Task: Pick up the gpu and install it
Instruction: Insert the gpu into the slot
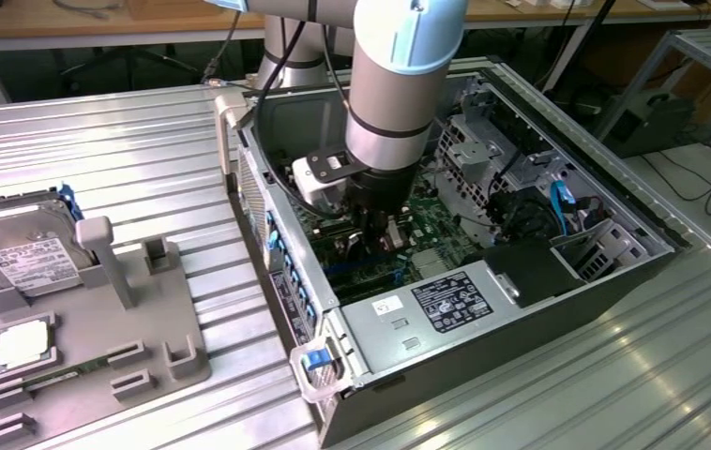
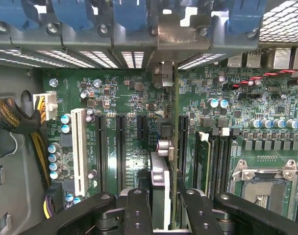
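Gripper (image 2: 159, 208) clamped on the gpu (image 2: 161, 161), edge-on above the motherboard (image 2: 114, 98) inside the open computer case (image 1: 606, 216).

The case lies on a ribbed metal table (image 1: 118, 150), with desks and cables in the room behind. The arm (image 1: 393, 94) reaches down into the case and the gripper shows in the exterior view. In the wrist view the black fingers (image 2: 136, 210) pinch the thin card, which runs away from them toward the case's slotted rear wall, between long black slots (image 2: 120, 147); whether it is seated cannot be told. Well apart from the gripper, a grey holder (image 1: 93, 319) carries a silver hard drive (image 1: 24, 258) and a square CPU chip (image 1: 24, 342).
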Controlling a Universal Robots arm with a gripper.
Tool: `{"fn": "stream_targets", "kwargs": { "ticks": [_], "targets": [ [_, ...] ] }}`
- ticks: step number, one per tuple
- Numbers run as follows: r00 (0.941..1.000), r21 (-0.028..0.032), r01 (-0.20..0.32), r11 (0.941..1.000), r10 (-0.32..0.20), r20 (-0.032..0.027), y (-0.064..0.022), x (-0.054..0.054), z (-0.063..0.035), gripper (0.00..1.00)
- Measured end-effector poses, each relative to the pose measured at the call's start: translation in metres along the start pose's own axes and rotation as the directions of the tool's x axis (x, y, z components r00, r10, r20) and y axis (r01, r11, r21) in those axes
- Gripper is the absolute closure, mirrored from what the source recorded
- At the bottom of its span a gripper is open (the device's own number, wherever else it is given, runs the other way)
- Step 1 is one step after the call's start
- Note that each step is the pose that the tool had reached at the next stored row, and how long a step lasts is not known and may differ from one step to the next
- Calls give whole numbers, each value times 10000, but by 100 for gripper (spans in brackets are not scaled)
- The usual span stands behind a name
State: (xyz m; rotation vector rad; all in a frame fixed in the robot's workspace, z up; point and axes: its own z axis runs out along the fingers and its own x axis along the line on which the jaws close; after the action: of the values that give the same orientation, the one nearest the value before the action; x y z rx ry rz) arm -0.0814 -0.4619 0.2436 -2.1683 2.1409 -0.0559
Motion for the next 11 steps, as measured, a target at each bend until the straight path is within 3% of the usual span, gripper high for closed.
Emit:
{"fn": "stream_targets", "kwargs": {
  "ticks": [11],
  "targets": [
    [10000, 0, 1, 10000, -1, 0, 30, -16, 1, 71]
  ]
}}
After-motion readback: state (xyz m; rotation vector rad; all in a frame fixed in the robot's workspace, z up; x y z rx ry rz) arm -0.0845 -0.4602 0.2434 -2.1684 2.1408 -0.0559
